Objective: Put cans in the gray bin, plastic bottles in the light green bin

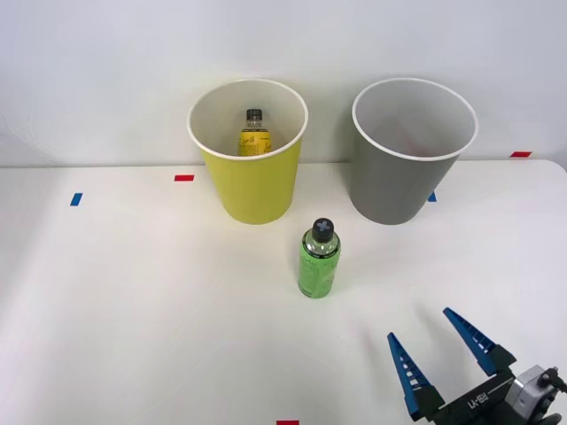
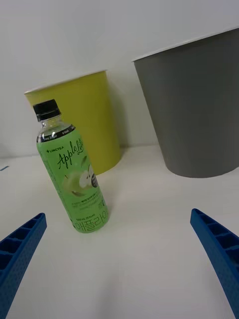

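Note:
A translucent green plastic bottle (image 1: 319, 259) (image 2: 71, 169) with a black cap stands upright on the white table, in front of and between the two bins. The light green bin (image 1: 249, 152) (image 2: 87, 119) stands behind it to the left and holds a yellow-labelled bottle (image 1: 254, 134). The gray bin (image 1: 412, 150) (image 2: 194, 104) stands to the right. No cans are in view. My right gripper (image 1: 436, 341) (image 2: 119, 259) is open near the table's front right, empty, its blue fingers pointing toward the green bottle from a short distance away.
Small red tape marks (image 1: 183, 178) and blue tape marks (image 1: 76, 199) lie on the table (image 1: 133, 301). A white wall rises right behind the bins. Open tabletop spreads left of the bottle and ahead of the gripper.

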